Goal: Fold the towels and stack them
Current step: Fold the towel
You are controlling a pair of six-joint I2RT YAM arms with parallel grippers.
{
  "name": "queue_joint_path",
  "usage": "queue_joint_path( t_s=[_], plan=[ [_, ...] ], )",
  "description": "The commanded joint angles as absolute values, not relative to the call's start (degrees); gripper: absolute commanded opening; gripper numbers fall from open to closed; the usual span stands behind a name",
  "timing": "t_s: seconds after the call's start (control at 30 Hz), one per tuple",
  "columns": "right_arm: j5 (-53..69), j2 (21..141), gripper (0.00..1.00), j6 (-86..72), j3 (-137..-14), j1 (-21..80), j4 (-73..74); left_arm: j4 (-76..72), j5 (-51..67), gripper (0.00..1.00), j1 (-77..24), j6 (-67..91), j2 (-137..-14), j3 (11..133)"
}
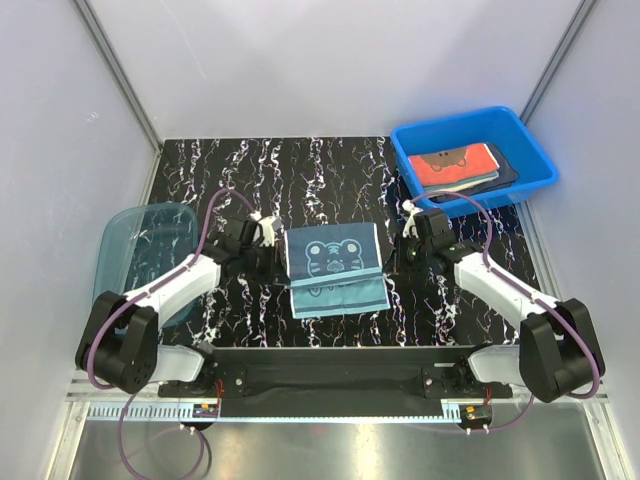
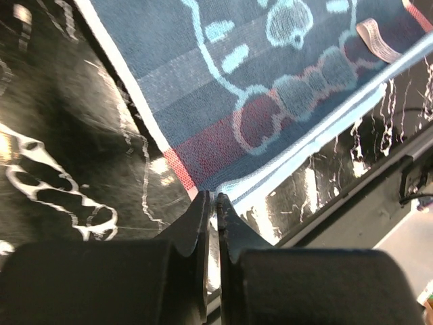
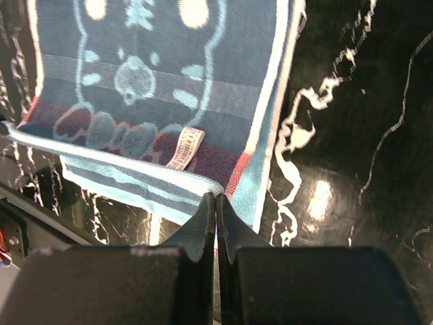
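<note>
A dark slate-blue towel (image 1: 335, 265) with a pale teal bear face lies folded in the middle of the table, and a light teal layer shows along its near edge. My left gripper (image 1: 276, 250) is at its left edge. In the left wrist view the jaws (image 2: 212, 198) are pinched on the corner of the towel (image 2: 270, 81) with only a thin slit between them. My right gripper (image 1: 402, 250) is at the towel's right edge, its jaws (image 3: 216, 196) shut on the corner of the folded-over towel (image 3: 149, 88). A red towel (image 1: 455, 165) lies on darker ones in the blue bin.
The rigid blue bin (image 1: 535, 165) stands at the back right. A translucent teal tub (image 1: 130, 250) stands at the left beside my left arm. The tabletop (image 1: 330, 175) is black marble-patterned, with grey walls around it.
</note>
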State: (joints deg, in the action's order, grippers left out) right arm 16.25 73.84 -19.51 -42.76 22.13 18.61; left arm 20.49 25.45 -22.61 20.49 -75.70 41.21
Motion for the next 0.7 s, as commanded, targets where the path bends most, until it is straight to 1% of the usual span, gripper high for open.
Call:
queue_joint_path(
  t_s=[0.0,0.1,0.17,0.2,0.23,0.27,0.3,0.37,0.5,0.53,0.63,0.67],
  plan=[
    [13.7,74.3,0.00,-19.7,-42.6,22.2,21.0,17.5,26.3,0.06,-23.8,22.2,-74.4,40.4],
    [14.6,75.1,0.00,-21.3,-41.5,22.2,20.9,17.4,26.4,0.10,-24.9,22.8,-73.3,39.7],
    [12.8,74.3,0.06,-22.7,-40.8,22.3,21.9,16.9,27.9,0.15,-25.7,23.2,-72.9,39.0],
    [12.0,73.9,0.11,-23.3,-40.2,22.2,22.2,16.5,28.8,0.28,-26.0,24.1,-72.3,38.5],
    [10.7,73.3,0.17,-23.9,-40.1,22.3,23.2,15.0,31.6,0.31,-26.4,24.8,-71.9,37.9],
    [10.2,72.2,0.33,-25.3,-40.0,22.3,23.6,14.3,33.3,0.33,-26.6,25.5,-71.5,36.6],
    [9.8,71.6,0.38,-26.2,-40.3,22.3,24.3,14.0,35.0,0.38,-26.7,26.3,-70.9,36.0],
    [8.7,70.0,0.43,-28.4,-41.0,22.3,26.1,14.5,36.5,0.41,-26.6,26.8,-70.3,35.5],
    [9.9,69.8,0.45,-32.5,-42.4,22.4,25.1,15.6,30.3,0.45,-26.6,30.0,-68.7,35.2],
    [10.3,70.6,0.46,-32.7,-42.6,22.4,23.5,16.6,24.6,0.48,-26.5,30.1,-69.7,35.4],
    [9.2,75.4,0.49,-31.3,-44.5,22.6,20.5,18.5,15.6,0.47,-25.3,29.3,-73.2,38.8],
    [9.1,78.0,0.49,-30.4,-44.9,22.6,19.6,18.3,15.3,0.46,-23.5,28.8,-76.3,40.8]
  ],
)
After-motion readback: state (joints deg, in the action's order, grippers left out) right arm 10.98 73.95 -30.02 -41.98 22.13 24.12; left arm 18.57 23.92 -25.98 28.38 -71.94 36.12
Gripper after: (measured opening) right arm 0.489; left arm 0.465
